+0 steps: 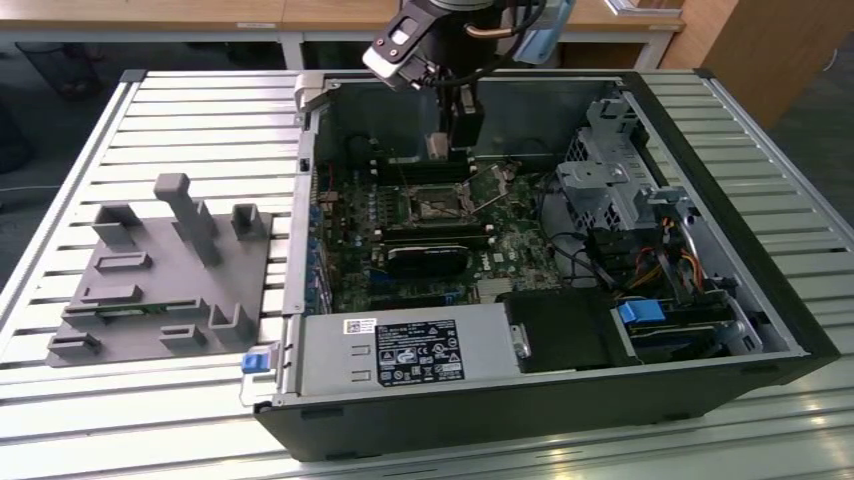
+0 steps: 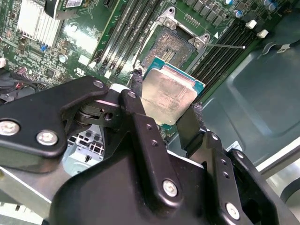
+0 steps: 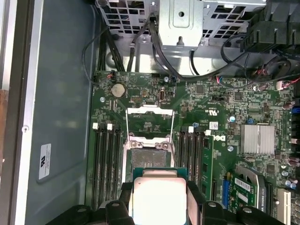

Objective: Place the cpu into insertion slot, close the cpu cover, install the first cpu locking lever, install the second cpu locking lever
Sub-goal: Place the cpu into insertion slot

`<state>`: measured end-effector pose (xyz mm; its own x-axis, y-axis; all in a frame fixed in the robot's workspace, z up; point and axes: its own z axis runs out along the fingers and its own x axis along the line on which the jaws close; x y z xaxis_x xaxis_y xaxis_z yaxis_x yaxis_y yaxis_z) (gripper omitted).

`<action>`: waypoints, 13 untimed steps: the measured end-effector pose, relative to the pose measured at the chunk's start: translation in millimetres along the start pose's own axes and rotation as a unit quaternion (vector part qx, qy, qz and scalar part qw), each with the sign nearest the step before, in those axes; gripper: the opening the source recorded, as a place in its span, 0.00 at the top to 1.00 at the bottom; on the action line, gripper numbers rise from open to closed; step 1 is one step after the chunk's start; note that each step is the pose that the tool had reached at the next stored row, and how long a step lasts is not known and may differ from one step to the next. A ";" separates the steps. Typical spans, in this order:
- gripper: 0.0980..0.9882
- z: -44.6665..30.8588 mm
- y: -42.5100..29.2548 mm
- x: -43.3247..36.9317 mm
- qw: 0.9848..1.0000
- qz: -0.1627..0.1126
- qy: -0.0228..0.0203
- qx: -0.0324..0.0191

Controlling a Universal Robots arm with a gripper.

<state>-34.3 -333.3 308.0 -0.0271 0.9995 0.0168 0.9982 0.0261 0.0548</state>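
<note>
Between the two black metal fingers (image 2: 140, 110) of the arm's claw (image 2: 165, 101), clenched on two opposite edges, sits the small flat square chip with the silvery-tan metal lid (image 2: 171, 93). It is held in the air inside the open black computer case (image 1: 747, 300) and is not seated in anything. From where I stand it looks a light, stiff, thin thing, smooth enough at the sides to slip if the pinch slackens. I would guess it is fragile underneath, so the bare edges are the right place to take it, as the claw does now. Its lid faces the wrist and it seems to lie roughly flat to the board. Being square, it has no long axis to speak of, but in the first wrist view the chip (image 3: 159, 199) runs its edges parallel to those of the small dark square socket with the thin silver rim (image 3: 150, 157), which it partly overhangs. That socket lies on the green circuit board (image 3: 220, 108) between two banks of long black memory slots (image 3: 105, 154). The thin silver cover frame with its square window (image 3: 150, 111) stands swung open at the socket's edge nearest the grey metal drive cage (image 3: 187, 18).
</note>
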 end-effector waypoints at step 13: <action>0.50 15.1 -0.7 1.2 1.000 0.004 0.000 0.000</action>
<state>-34.2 -331.9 293.0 -0.0185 0.9997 0.0167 0.9983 0.0175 0.0548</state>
